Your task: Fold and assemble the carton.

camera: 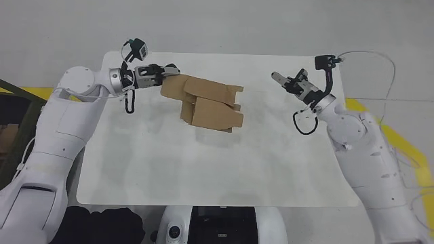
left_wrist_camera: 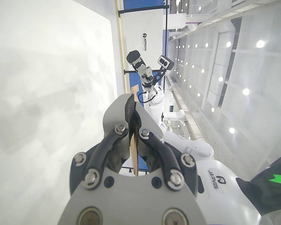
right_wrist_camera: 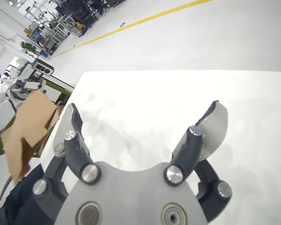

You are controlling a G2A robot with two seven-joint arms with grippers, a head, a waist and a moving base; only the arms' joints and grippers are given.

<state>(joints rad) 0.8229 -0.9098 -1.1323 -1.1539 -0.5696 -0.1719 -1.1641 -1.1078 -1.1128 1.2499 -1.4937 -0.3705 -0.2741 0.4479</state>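
Left gripper pinches an edge of the brown, unassembled carton toward the left side of the desk, while the right gripper hangs spread and well apart, so I'd judge nearly all the folding remains.

White table. Yellow floor line passes on both sides of it; dark green bin beside its left edge.

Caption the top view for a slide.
The left gripper holds the carton by one edge over the table; the open right gripper hangs apart.
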